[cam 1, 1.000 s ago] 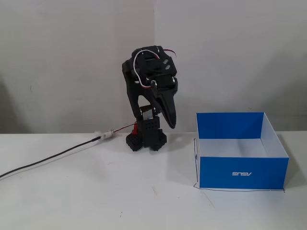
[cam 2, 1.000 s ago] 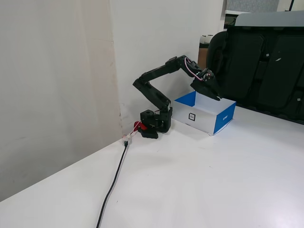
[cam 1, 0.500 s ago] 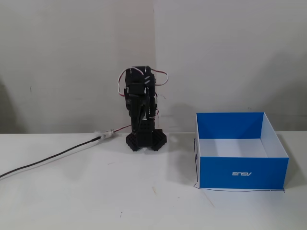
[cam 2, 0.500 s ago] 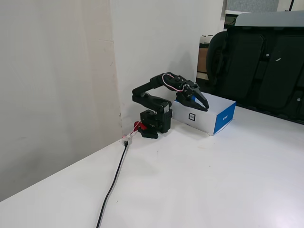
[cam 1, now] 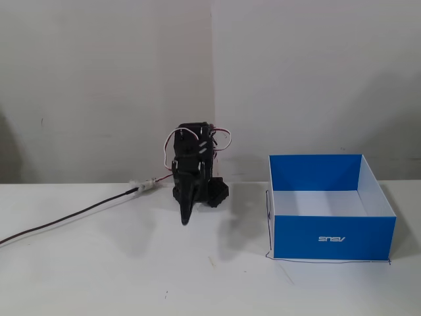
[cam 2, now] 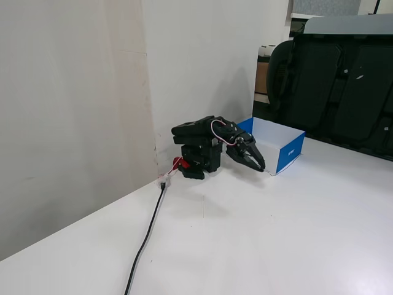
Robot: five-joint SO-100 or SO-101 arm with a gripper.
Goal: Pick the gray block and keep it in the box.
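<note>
Gray block can't be spotted in either fixed view. Box (cam 1: 332, 237) is parked on the white table (cam 1: 99, 276), right of the folded arm; gripper (cam 1: 186, 220) is pointed down, looks closed, nothing held.

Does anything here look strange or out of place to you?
One thing: no gray block shows in either fixed view, on the table or in the visible part of the box. The gripper, folded down near the table, appears shut and empty. The box logo reads upside down.
</note>
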